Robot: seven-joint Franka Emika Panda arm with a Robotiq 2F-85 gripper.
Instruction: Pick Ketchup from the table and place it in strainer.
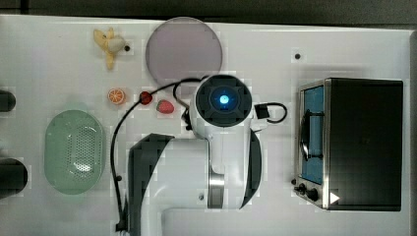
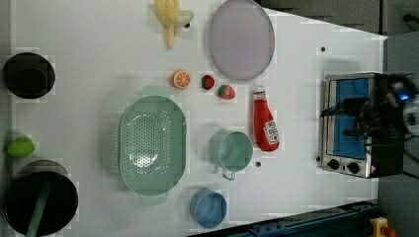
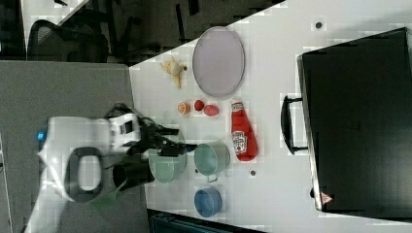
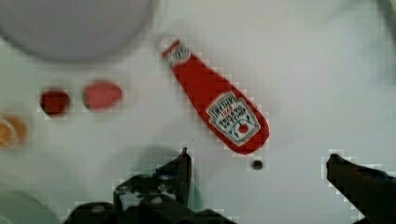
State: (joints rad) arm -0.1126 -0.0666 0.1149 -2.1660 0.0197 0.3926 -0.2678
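- Step in hand: approach, before the pick. The gripper (image 4: 257, 165) hangs above the table (image 2: 99, 59) with its fingers (image 4: 184, 163) spread wide apart and nothing between them.
- The Ketchup (image 2: 265, 125) lies flat on the table, just beside the green mug (image 2: 232, 151), untouched.
- The strainer (image 2: 152, 144) sits beyond the mug, towards the left view's left, and holds nothing.
- Next move, as judged: descend, straddle the bottle's body across its width, then close.

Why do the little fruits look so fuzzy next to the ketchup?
In the wrist view the strawberry and orange slice smear softly near the edge, while the Ketchup label reads sharper; in the left view the strawberry looks crisper.
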